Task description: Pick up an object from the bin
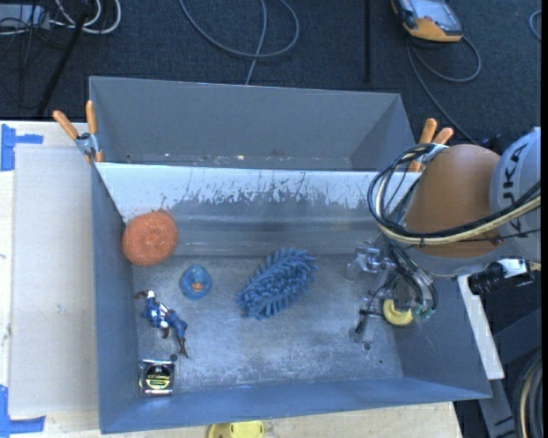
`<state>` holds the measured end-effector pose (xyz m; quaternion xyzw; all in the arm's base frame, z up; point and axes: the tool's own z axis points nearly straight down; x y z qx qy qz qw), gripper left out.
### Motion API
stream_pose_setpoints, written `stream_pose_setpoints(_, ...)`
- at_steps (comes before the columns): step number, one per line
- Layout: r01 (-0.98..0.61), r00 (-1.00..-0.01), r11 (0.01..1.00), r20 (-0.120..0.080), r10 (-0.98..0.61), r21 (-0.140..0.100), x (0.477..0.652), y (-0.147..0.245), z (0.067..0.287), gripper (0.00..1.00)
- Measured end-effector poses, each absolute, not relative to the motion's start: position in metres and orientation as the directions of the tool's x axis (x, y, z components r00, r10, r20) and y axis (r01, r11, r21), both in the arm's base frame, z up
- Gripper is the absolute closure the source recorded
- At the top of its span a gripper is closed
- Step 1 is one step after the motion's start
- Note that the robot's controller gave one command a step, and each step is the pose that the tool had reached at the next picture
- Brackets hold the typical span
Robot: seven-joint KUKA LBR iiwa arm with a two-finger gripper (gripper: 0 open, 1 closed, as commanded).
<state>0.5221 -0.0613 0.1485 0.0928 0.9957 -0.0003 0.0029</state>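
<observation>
- At the right wall of the bin [247,135], the gripper [376,310] hangs low, its opening impossible to tell.
- Nearest thing: a blue bristly duster [276,283], near it toward mid-bin, long axis slanting its way.

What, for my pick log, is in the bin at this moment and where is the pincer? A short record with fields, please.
bin: grey metal, things lie spread apart
orange scrub ball: back left
small blue round thing: left of centre, orange middle
blue bristly brush: centre, lying slantwise
blue and white toy figure: front left
tape measure: front left corner
pincer: right end of bin
yellow disc: at pincer; loose or robot part, cannot tell
nearest to pincer: blue bristly brush, apart from it
</observation>
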Motion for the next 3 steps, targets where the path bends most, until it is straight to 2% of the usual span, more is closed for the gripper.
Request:
stream_pose_setpoints(1,0.192,-0.981,0.981,-0.002,0.192,0.001,0.521,-0.056,0.115,0.0)
stream_pose_setpoints(2,0.183,-0.983,0.983,0.002,0.183,-0.001,0.54,-0.045,0.092,0.0)
stream_pose_setpoints(3,0.199,-0.98,0.98,-0.002,0.199,-0.001,0.563,0.0,0.076,0.0)
